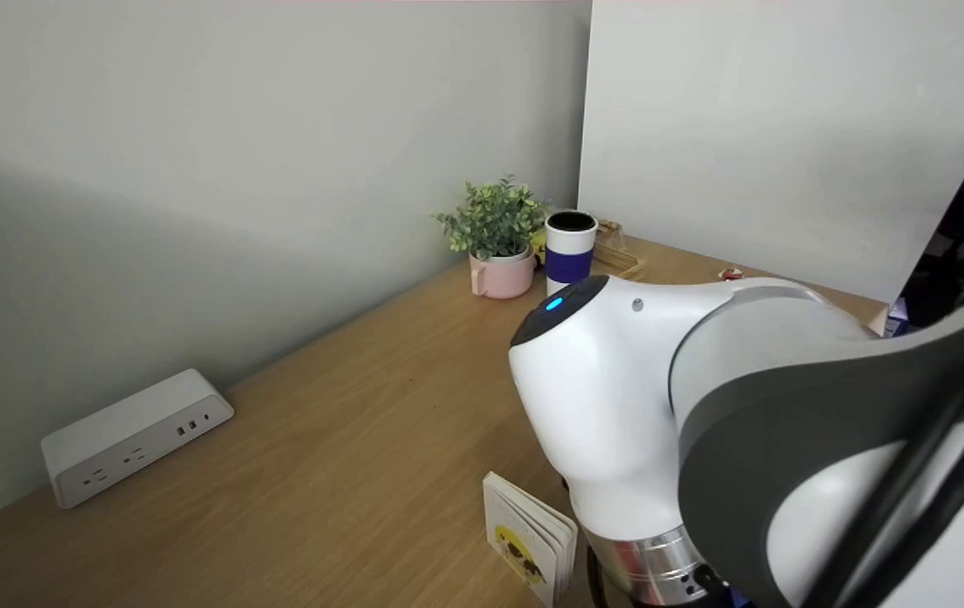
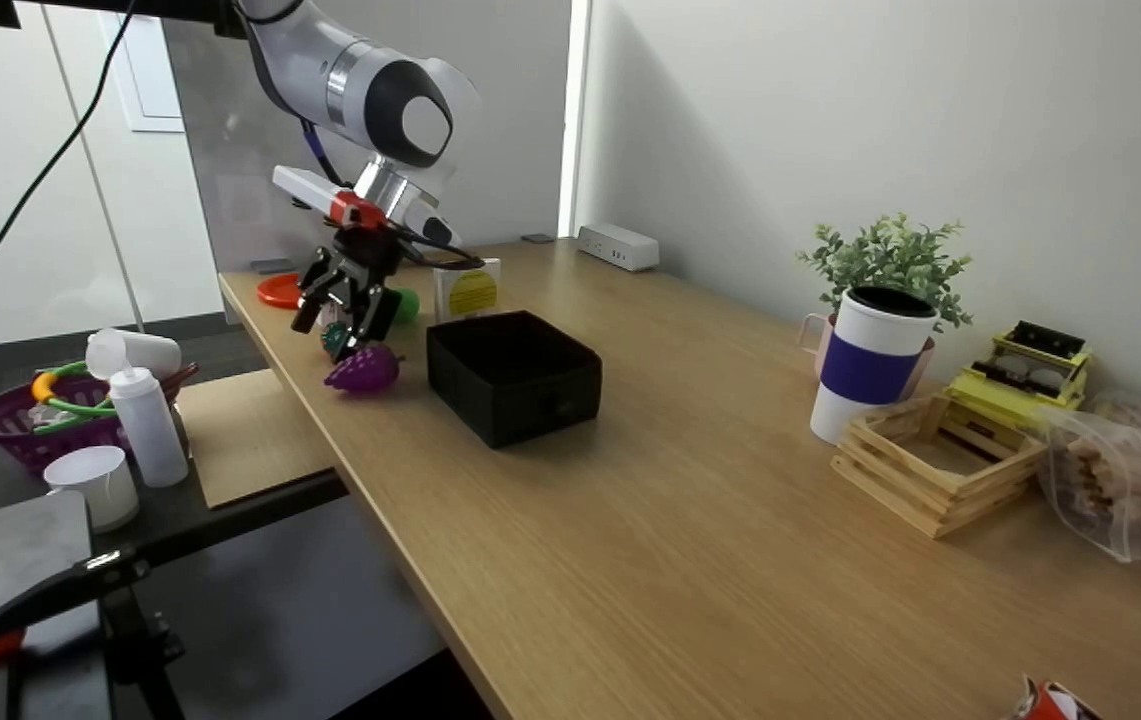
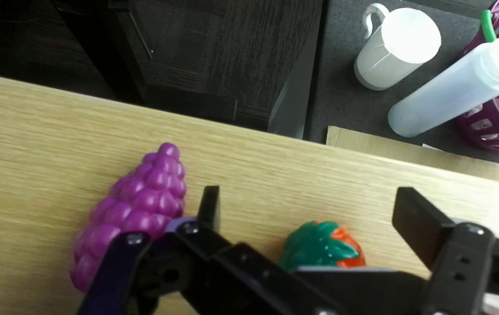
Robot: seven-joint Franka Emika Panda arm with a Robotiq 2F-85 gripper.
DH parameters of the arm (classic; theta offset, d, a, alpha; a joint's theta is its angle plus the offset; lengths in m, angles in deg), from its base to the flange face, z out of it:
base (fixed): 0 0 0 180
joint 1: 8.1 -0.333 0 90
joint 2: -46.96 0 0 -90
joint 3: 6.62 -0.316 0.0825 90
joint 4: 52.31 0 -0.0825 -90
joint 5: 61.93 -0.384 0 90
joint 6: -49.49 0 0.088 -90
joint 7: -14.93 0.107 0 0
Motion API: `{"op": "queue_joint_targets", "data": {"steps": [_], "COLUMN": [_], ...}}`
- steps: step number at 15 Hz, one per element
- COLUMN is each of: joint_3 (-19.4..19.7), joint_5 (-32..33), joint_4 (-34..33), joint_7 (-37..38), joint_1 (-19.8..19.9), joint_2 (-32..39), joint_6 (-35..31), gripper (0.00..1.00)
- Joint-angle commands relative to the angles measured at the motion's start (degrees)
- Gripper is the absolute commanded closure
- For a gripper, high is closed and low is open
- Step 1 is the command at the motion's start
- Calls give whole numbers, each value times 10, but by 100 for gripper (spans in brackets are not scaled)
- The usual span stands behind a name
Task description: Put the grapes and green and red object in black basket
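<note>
Pale wall (image 2: 740, 140) behind, dark floor (image 3: 214, 48) below wooden desk (image 2: 690, 520); on top, grapes (image 2: 367, 370) just beside basket (image 2: 550, 402) — gripper (image 3: 310, 203) close to green-red object (image 3: 319, 246), jaws wide apart

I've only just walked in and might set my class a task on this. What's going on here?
A robot arm hangs over a wooden table, its gripper open and holding nothing. In the wrist view, the green and red object shows between the parted jaws, with the purple grapes close by; both lie on the table near its edge. Neither is in the black basket, which stands near the grapes. The next move is probably to grasp the green and red object.
</note>
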Motion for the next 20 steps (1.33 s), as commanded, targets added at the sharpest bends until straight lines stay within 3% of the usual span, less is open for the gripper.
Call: {"op": "queue_joint_targets", "data": {"steps": [1, 20], "joint_3": [8, 3], "joint_5": [13, 26], "joint_4": [4, -15], "joint_7": [15, 16], "joint_1": [-13, -31], "joint_2": [-5, 2], "joint_6": [-7, -1], "gripper": [0, 0]}}
